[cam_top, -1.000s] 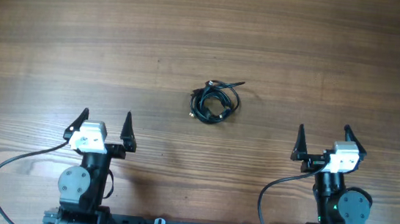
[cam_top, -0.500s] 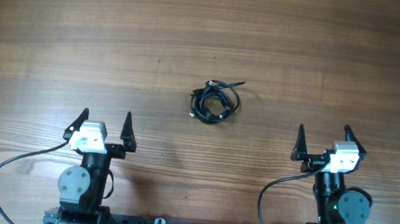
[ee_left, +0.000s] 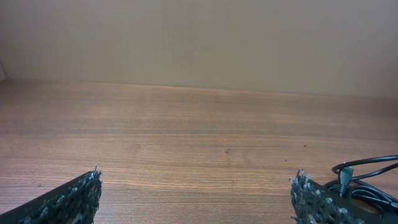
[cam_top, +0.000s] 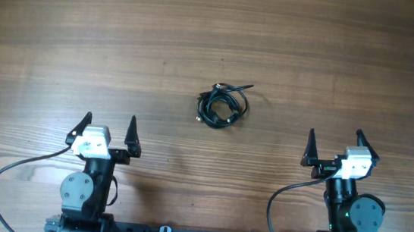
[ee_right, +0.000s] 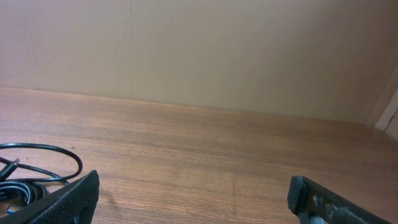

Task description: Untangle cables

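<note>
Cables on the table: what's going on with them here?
Nothing is handling them yet. The cables lie in one tangled black clump in the middle of the table. The left arm and right arm sit at the near edge, either side of the clump and apart from it, jaws open and empty.
</note>
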You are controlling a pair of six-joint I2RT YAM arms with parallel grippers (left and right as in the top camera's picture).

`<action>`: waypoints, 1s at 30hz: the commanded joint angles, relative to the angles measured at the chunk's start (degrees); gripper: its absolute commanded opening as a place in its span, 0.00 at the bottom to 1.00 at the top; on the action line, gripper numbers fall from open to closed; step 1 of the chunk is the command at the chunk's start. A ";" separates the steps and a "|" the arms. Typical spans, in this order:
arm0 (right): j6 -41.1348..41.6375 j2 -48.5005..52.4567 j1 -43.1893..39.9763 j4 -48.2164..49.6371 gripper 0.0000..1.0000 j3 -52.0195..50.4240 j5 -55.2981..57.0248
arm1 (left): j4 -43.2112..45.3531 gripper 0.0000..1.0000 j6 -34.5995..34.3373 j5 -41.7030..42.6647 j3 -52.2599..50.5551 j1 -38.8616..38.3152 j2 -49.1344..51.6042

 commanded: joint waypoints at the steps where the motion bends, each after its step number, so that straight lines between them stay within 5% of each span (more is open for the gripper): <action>1: 0.74 -0.46 -0.24 0.20 1.00 -0.15 -0.50 | 0.17 1.00 0.90 0.48 -0.48 0.39 -0.42; 10: 0.72 -0.46 -0.24 0.20 1.00 -0.15 -0.48 | 0.37 1.00 0.87 0.76 -0.48 0.37 -0.42; 16: 0.72 -0.46 -0.24 0.17 1.00 -0.15 -0.50 | 2.19 1.00 -1.07 15.19 -0.48 0.37 -0.42; 22: 0.72 -0.46 -0.24 0.20 1.00 -0.15 -0.48 | 22.62 1.00 -1.11 44.24 -0.48 0.37 -0.42; 27: 0.72 -0.46 -0.24 0.20 1.00 -0.15 -0.48 | 41.24 1.00 -11.37 44.83 -0.42 0.39 -0.42; 30: 0.72 -0.46 -0.24 0.20 1.00 -0.15 -0.48 | 42.01 1.00 -18.14 44.92 1.27 0.39 -0.42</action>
